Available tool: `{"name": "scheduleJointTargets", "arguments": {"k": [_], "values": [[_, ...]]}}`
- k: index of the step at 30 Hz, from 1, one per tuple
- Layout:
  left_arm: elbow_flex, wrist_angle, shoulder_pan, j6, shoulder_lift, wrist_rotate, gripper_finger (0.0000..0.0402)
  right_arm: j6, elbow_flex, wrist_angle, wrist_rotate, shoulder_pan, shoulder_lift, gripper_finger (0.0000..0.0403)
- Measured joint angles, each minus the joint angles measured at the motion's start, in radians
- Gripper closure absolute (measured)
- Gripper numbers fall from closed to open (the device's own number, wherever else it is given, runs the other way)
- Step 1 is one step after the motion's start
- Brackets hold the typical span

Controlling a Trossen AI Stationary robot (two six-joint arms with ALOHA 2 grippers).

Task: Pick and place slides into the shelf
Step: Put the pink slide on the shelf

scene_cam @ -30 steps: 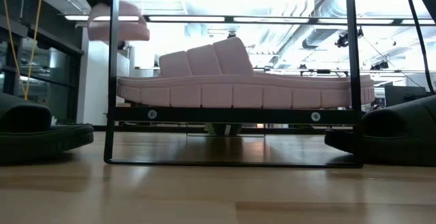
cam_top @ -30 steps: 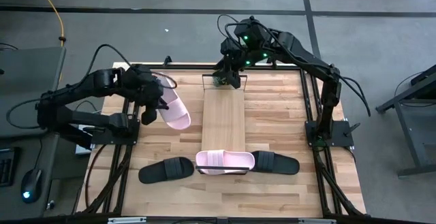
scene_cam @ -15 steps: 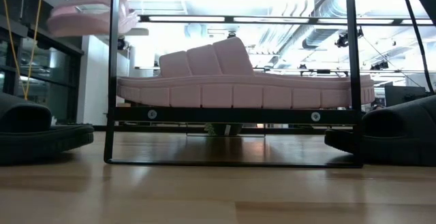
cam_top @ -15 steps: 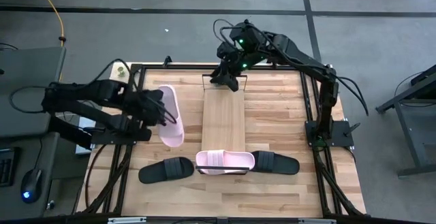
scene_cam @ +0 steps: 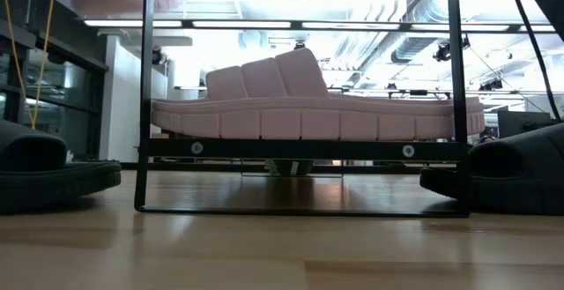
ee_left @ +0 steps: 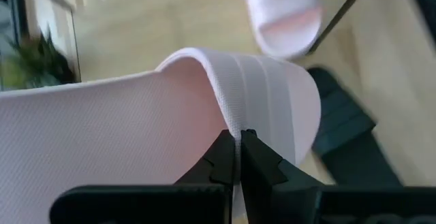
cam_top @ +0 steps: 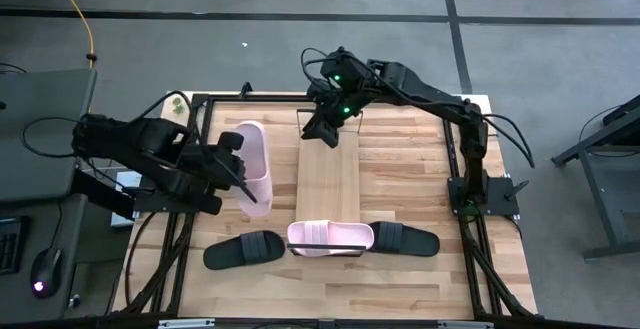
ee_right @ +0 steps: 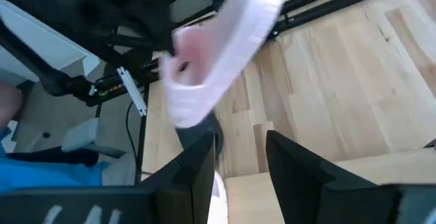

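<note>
Grey floor surrounds the plank desk (cam_top: 400, 169) in the high view. Left of centre, the left tool (cam_top: 240, 177) is pinched tight on the strap of a pale pink slide (cam_top: 252, 167), holding it off the desk just left of the shelf (cam_top: 328, 179). At the shelf's upper end, the right tool (cam_top: 325, 134) hangs with its fingers partly apart and nothing between them. A second pink slide (cam_top: 330, 237) lies across the shelf's lower end. One black slide (cam_top: 244, 250) rests lower left of it, another black slide (cam_top: 405, 239) to its right.
</note>
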Motion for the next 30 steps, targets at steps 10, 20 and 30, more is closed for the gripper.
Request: {"name": "scheduleJointTargets", "arguments": {"k": [10, 20, 30], "values": [[0.146, -0.091, -0.084, 0.028, 0.146, -0.026, 0.0401, 0.041, 0.000, 0.027, 0.068, 0.037, 0.007, 0.0279], [0.148, -0.088, -0.096, 0.060, 0.244, -0.022, 0.0401, 0.079, 0.000, 0.042, 0.058, 0.064, 0.018, 0.0279], [0.148, -0.086, -0.096, 0.057, 0.245, -0.020, 0.0401, 0.056, 0.000, 0.068, 0.010, 0.083, 0.053, 0.0211]]}}
